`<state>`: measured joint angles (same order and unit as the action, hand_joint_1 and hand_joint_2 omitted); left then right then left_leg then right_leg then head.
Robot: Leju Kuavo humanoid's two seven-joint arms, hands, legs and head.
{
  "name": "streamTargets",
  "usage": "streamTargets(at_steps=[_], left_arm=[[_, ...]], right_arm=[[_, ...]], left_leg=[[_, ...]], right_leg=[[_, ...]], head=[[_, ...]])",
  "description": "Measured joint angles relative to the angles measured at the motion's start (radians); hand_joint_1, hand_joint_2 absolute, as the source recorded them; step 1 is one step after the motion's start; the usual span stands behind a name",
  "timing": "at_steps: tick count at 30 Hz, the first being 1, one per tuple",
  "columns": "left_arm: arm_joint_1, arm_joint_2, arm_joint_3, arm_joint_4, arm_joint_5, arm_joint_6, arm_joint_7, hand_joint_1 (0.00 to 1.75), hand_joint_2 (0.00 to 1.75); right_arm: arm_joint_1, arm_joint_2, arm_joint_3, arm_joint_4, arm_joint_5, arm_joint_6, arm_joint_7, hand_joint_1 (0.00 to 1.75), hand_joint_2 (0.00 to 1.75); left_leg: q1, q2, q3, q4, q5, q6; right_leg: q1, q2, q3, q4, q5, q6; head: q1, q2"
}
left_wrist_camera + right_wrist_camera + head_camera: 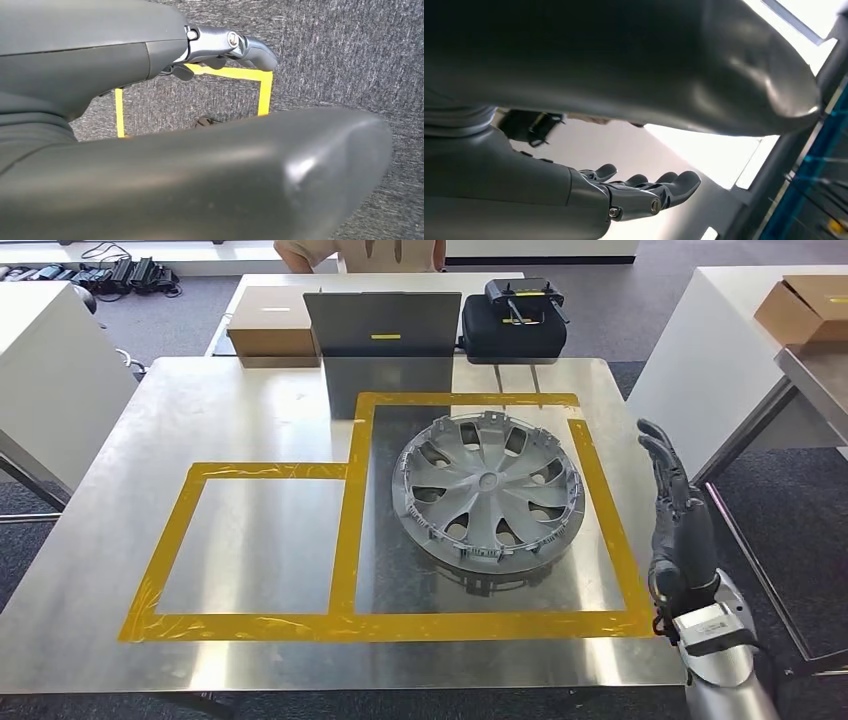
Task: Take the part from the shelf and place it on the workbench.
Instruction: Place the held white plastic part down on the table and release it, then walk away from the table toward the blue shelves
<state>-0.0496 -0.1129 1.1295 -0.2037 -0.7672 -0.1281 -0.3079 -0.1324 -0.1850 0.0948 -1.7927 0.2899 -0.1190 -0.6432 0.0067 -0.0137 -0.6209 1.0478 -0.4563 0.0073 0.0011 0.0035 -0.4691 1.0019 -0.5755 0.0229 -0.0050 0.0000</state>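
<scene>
Our right hand (pixel 680 530) hovers just off the bench (pixel 250 400) edge, fingers (pixel 674 185) spread, holding nothing. We see the wheel cover (pixel 490 490) lying flat on the bench inside the larger yellow tape outline (pixel 345 530), near that hand. Behind the wheel cover stand a cardboard box (pixel 272 330) and a black case (pixel 512 330). We cannot tell how our left hand's (pixel 220 50) fingers lie.

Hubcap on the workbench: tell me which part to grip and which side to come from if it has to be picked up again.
Grip the outer rim of the hubcap at its right edge, coming in from the right, probably. It lies flat inside the yellow tape outline, so only the rim offers an edge, and the right hand hangs open just beside that side.
</scene>
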Motion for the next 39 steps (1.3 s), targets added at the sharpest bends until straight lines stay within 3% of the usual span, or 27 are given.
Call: streamTargets(at_steps=[6,10,12,14,16,17,18,19,21,22,24,27,28,30,32,33,34,35,37,39], left_arm=[[-0.001,0.011,0.012,-0.001,-0.007,0.016,0.000,0.00,0.00],[-0.001,0.021,0.012,-0.003,-0.020,0.023,0.002,0.00,0.00],[-0.001,0.023,0.012,-0.004,-0.023,0.024,0.003,0.00,0.00],[-0.001,0.025,0.012,-0.005,-0.029,0.024,0.004,0.00,0.00],[-0.002,0.027,0.012,-0.006,-0.034,0.024,0.006,0.00,0.00],[-0.002,0.028,0.012,-0.006,-0.035,0.024,0.009,0.00,0.00],[-0.002,0.029,0.012,-0.007,-0.035,0.024,0.011,0.00,0.00],[-0.002,0.030,0.012,-0.007,-0.034,0.024,0.014,0.00,0.00],[-0.002,0.032,0.013,-0.008,-0.031,0.024,0.019,0.00,0.00],[-0.002,0.034,0.014,-0.008,-0.030,0.026,0.020,0.00,0.00],[-0.002,0.039,0.017,-0.012,-0.028,0.031,0.021,0.00,0.00],[-0.001,0.043,0.020,-0.015,-0.023,0.038,0.021,0.00,0.00],[0.000,0.045,0.021,-0.016,-0.021,0.040,0.020,0.00,0.00],[0.000,0.049,0.021,-0.016,-0.021,0.041,0.020,0.00,0.00],[0.000,0.054,0.021,-0.017,-0.023,0.041,0.020,0.00,0.00],[0.000,0.056,0.021,-0.017,-0.025,0.041,0.020,0.00,0.00],[0.000,0.058,0.021,-0.018,-0.027,0.042,0.021,0.00,0.00],[-0.001,0.060,0.021,-0.018,-0.029,0.042,0.021,0.00,0.00],[-0.003,0.065,0.021,-0.020,-0.031,0.042,0.021,0.00,0.00],[-0.005,0.072,0.021,-0.021,-0.031,0.042,0.020,0.00,0.00]], right_arm=[[0.060,0.047,-0.073,-0.165,-0.027,0.026,-0.046,0.00,0.00],[0.113,0.059,-0.080,-0.251,-0.038,0.010,-0.053,0.00,0.00],[0.137,0.060,-0.080,-0.290,-0.041,-0.005,-0.053,0.00,0.00],[0.162,0.059,-0.079,-0.324,-0.043,-0.021,-0.053,0.00,0.00],[0.189,0.059,-0.079,-0.351,-0.041,-0.037,-0.053,0.00,0.00],[0.202,0.059,-0.078,-0.361,-0.037,-0.044,-0.053,0.00,0.00],[0.215,0.059,-0.076,-0.370,-0.033,-0.053,-0.053,0.00,0.00],[0.226,0.059,-0.073,-0.377,-0.031,-0.061,-0.053,0.00,0.00],[0.239,0.059,-0.065,-0.387,-0.030,-0.075,-0.053,0.00,0.00],[0.242,0.059,-0.061,-0.390,-0.031,-0.081,-0.052,0.00,0.00],[0.246,0.059,-0.056,-0.392,-0.037,-0.093,-0.052,0.00,0.00],[0.253,0.059,-0.050,-0.392,-0.048,-0.121,-0.052,0.00,0.00],[0.255,0.059,-0.049,-0.392,-0.051,-0.132,-0.052,0.00,0.00],[0.261,0.059,-0.048,-0.392,-0.049,-0.152,-0.052,0.00,0.00],[0.268,0.059,-0.047,-0.392,-0.047,-0.165,-0.052,0.00,0.00],[0.271,0.059,-0.047,-0.392,-0.046,-0.168,-0.052,0.00,0.00],[0.273,0.059,-0.047,-0.392,-0.046,-0.169,-0.052,0.00,0.00],[0.274,0.059,-0.047,-0.392,-0.046,-0.171,-0.052,0.00,0.00],[0.277,0.059,-0.047,-0.392,-0.045,-0.176,-0.052,0.00,0.00],[0.279,0.059,-0.046,-0.392,-0.042,-0.183,-0.052,0.00,0.00]], left_leg=[[-0.003,0.000,0.001,0.002,-0.002,0.002],[-0.008,0.001,0.001,0.001,-0.006,0.009],[-0.002,0.003,0.006,-0.009,-0.001,0.015],[0.005,0.007,0.011,-0.020,0.005,0.021],[0.006,0.009,0.011,-0.022,0.006,0.023],[0.007,0.010,0.011,-0.022,0.006,0.022],[0.009,0.011,0.010,-0.022,0.006,0.020],[0.012,0.011,0.010,-0.021,0.006,0.017],[0.019,0.011,0.009,-0.017,0.008,0.004],[0.022,0.009,0.008,-0.015,0.009,-0.005],[0.021,0.006,0.005,-0.012,0.015,-0.024],[0.024,0.005,-0.002,-0.015,0.023,-0.049],[0.026,0.007,-0.010,0.001,0.005,-0.054],[0.026,0.009,-0.045,0.096,-0.076,-0.056],[0.022,0.009,-0.082,0.225,-0.153,-0.056],[0.020,0.009,-0.083,0.258,-0.165,-0.054],[0.018,0.009,-0.065,0.254,-0.158,-0.050],[0.016,0.009,-0.027,0.208,-0.137,-0.044],[0.010,0.009,0.075,0.062,-0.098,-0.031],[0.002,0.008,0.124,-0.020,-0.083,-0.022]], right_leg=[[-0.003,0.000,0.001,-0.002,0.000,0.001],[-0.009,0.000,0.002,-0.005,-0.001,0.005],[-0.010,0.001,0.003,0.002,-0.009,0.010],[-0.010,0.001,-0.026,0.070,-0.053,0.017],[-0.015,0.000,-0.093,0.203,-0.117,0.026],[-0.018,0.000,-0.122,0.257,-0.133,0.029],[-0.022,0.000,-0.137,0.280,-0.127,0.033],[-0.026,0.000,-0.132,0.263,-0.101,0.037],[-0.034,-0.001,-0.074,0.134,-0.028,0.046],[-0.035,0.001,-0.047,0.076,0.001,0.046],[-0.032,0.007,-0.026,0.021,0.020,0.031],[-0.027,0.009,-0.045,0.024,0.032,-0.005],[-0.028,0.007,-0.052,0.022,0.039,-0.015],[-0.025,0.003,-0.068,0.021,0.054,-0.030],[-0.019,0.000,-0.086,0.023,0.067,-0.036],[-0.016,0.000,-0.095,0.023,0.073,-0.036],[-0.013,0.000,-0.103,0.024,0.079,-0.036],[-0.011,-0.001,-0.109,0.025,0.084,-0.035],[-0.008,-0.001,-0.118,0.028,0.092,-0.030],[-0.008,-0.001,-0.120,0.029,0.100,-0.019]], head=[[0.000,0.000],[0.000,0.000],[0.000,0.000],[0.004,0.000],[0.008,0.000],[0.008,0.000],[0.009,0.000],[0.009,0.000],[0.010,0.000],[0.012,0.000],[0.013,0.000],[0.009,0.000],[0.007,0.000],[0.000,0.000],[-0.004,0.000],[-0.005,0.000],[-0.005,0.000],[-0.006,0.000],[-0.007,0.000],[-0.006,0.000]])
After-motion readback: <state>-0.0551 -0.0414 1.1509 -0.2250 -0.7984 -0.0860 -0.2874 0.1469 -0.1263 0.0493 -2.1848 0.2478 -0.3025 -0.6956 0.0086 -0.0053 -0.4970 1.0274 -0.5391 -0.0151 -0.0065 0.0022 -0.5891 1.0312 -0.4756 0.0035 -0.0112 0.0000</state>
